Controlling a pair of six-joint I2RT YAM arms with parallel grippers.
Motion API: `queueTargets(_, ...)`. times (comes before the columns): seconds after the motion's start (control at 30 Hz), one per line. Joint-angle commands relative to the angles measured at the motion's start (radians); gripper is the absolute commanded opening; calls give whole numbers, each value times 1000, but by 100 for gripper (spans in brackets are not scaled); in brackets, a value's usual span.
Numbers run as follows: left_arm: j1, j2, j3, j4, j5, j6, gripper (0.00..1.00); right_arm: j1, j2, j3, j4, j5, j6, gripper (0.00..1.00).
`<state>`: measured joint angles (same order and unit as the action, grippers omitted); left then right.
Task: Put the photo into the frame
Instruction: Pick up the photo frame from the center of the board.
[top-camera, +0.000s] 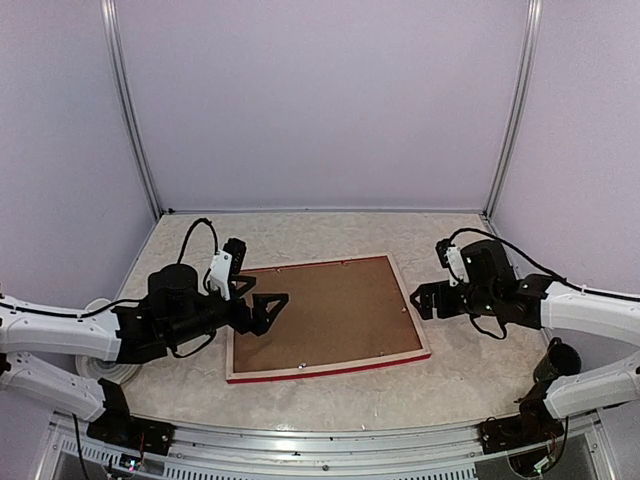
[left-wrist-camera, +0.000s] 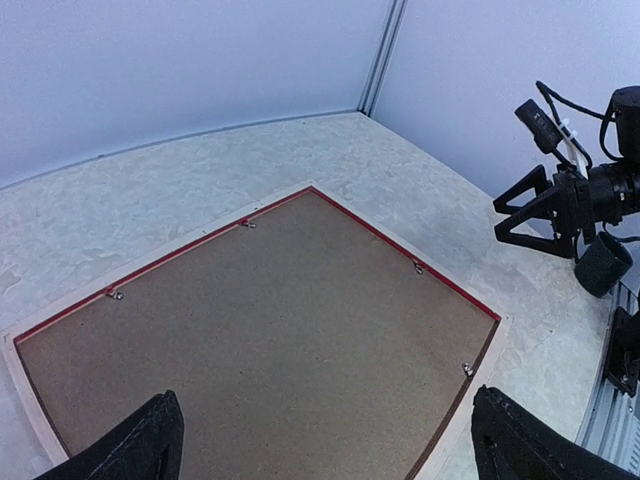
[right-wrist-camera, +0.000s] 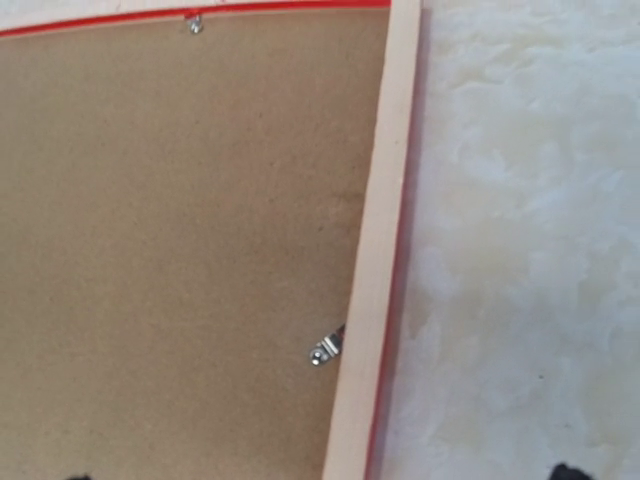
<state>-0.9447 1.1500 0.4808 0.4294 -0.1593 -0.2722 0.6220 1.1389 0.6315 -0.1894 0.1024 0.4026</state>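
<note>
- The frame (top-camera: 329, 366) lies face down mid-picture, long axis left-right, backing panel (top-camera: 325, 315) in it; photo not visible.
- Left hand (top-camera: 272, 312) overhangs its left end; right hand (top-camera: 417, 305) sits just off the right edge; both spread apart.

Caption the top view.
Red-edged wooden frame face down, brown hardboard backing up, flanked by open left hand and right hand.

no readable text, labels, numbers or signs anywhere
</note>
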Motion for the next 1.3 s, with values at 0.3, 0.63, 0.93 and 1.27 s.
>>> queueTargets(0.3,-50,142,208,-212,-67,146,99,-7,-81,-62,-5,28,-32,99)
queueTargets(0.63,-267,240,293,-183,-819,249,99,-7,-85,-72,8,21,-43,99)
queueTargets(0.93,-331,442,465,-290,-847,366,99,-9,-75,-68,10,15,-58,99)
queueTargets(1.27,-298,327,404,-157,-464,304,99,-10,-74,-69,1,15,-57,99)
